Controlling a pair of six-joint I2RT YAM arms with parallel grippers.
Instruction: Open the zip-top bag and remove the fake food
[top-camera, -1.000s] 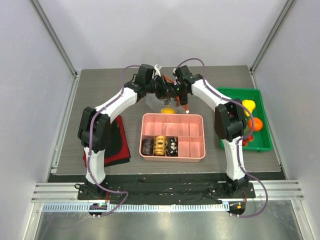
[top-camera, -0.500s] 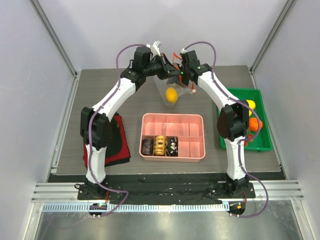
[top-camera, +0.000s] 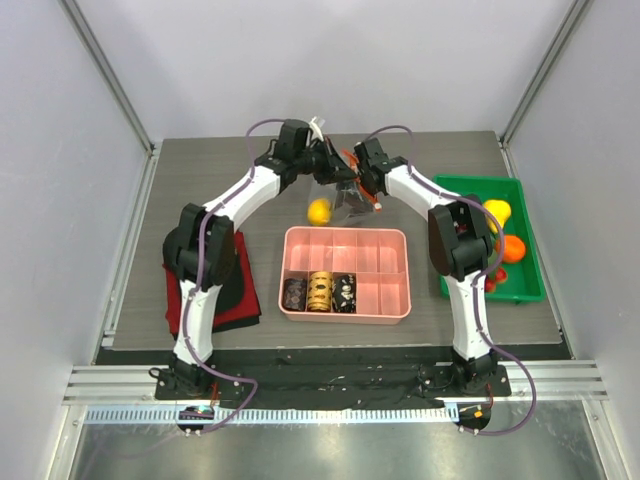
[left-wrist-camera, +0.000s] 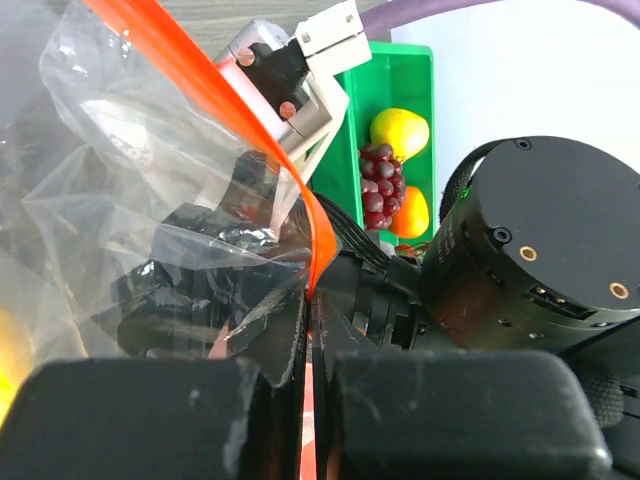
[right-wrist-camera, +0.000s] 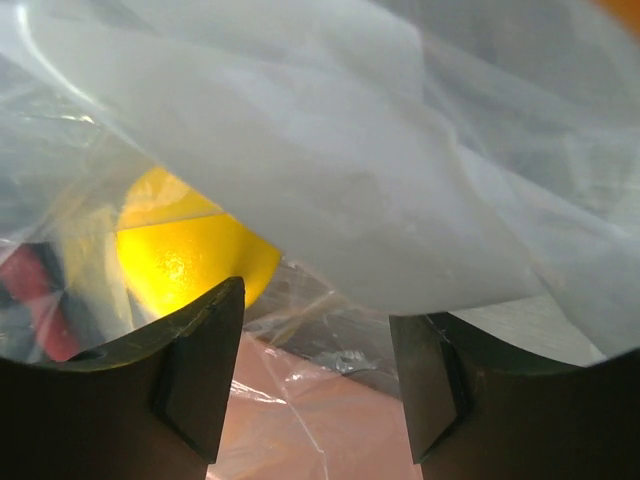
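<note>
Well, L fingers (left-wrist-camera: 150, 420) tight on zip-top bag (left-wrist-camera: 150, 200); R fingers (right-wrist-camera: 190, 380) apart.

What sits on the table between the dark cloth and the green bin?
The pink divided tray sits between the dark cloth and the green bin, shown in the top external view.

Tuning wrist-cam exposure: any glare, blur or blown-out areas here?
Top external: sharp, evenly lit, glare on the metal plate. Left wrist: left claw dark and soft up close, wall blown out white. Right wrist: zip-top bag film hazy against the lens, yellow fruit blurred through it.
</note>
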